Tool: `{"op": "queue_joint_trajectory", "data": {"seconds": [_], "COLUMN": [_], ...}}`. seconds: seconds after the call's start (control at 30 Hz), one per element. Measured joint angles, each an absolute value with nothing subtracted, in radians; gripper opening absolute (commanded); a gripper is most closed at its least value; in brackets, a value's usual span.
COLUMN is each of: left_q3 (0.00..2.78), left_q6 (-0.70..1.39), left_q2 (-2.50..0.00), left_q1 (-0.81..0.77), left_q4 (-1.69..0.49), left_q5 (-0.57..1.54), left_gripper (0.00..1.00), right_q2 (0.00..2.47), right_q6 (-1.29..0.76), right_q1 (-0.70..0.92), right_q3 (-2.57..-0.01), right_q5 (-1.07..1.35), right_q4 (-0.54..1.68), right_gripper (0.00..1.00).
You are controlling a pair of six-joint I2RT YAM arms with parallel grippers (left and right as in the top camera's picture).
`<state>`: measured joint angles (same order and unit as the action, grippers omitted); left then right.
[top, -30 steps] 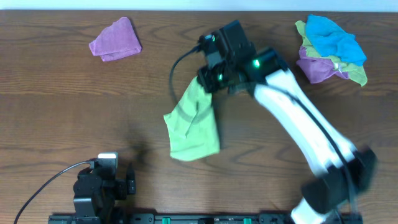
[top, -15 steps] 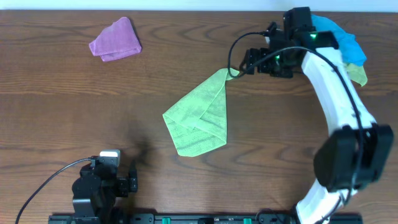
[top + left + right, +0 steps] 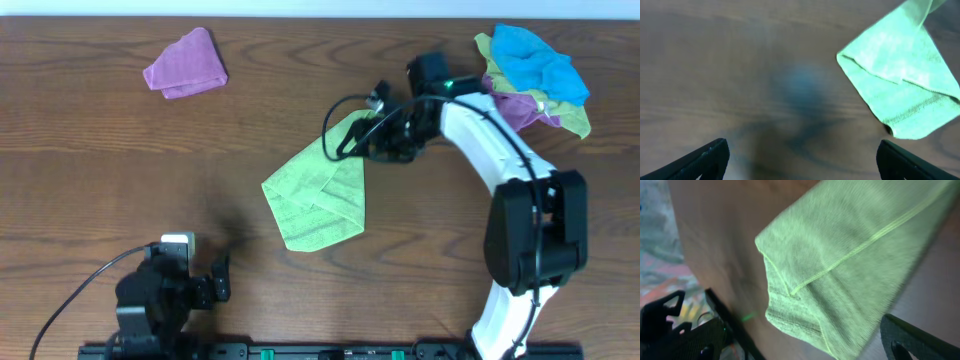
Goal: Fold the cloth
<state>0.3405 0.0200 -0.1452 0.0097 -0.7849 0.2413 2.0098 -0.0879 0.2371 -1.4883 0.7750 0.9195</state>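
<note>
The green cloth (image 3: 318,192) lies on the wooden table (image 3: 120,170), folded over itself with a pointed corner toward the upper right. My right gripper (image 3: 368,143) hangs open just above that corner. In the right wrist view the cloth (image 3: 850,255) fills the space ahead of the spread fingers (image 3: 920,340), and the gripper (image 3: 810,347) holds nothing. My left gripper (image 3: 215,283) sits open at the table's front left, well apart from the cloth. In the left wrist view the left gripper (image 3: 802,165) has bare table between its fingers, and the cloth (image 3: 905,85) shows at the upper right.
A folded purple cloth (image 3: 185,63) lies at the back left. A pile of blue, purple and yellow-green cloths (image 3: 530,80) sits at the back right, close behind the right arm.
The right gripper let go of the green cloth, swung away toward the back-right pile, then came back over the cloth's upper right corner. The cloth now lies flat but still folded over itself. The left gripper shifted slightly.
</note>
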Motion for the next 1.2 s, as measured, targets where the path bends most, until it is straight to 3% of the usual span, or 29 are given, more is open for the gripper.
{"op": "queue_joint_trajectory", "data": {"seconds": [0.23, 0.5, 1.2], "left_q3": [0.551, 0.648, 0.649], "left_q6": [0.064, 0.080, 0.083], "left_q2": [-0.523, -0.777, -0.835], "left_q1": [0.009, 0.009, 0.009], "left_q4": [-0.781, -0.750, -0.698], "left_q5": [0.323, 0.440, 0.441], "left_gripper": [0.95, 0.95, 0.96], "right_q2": [2.011, 2.012, 2.102], "right_q6": [-0.130, -0.213, -0.271], "right_q1": [0.322, 0.397, 0.435], "right_q3": [-1.397, -1.396, -1.394], "right_q5": [0.849, 0.861, 0.793], "right_q4": [0.802, 0.700, 0.706], "right_gripper": [0.96, 0.95, 0.95]}}
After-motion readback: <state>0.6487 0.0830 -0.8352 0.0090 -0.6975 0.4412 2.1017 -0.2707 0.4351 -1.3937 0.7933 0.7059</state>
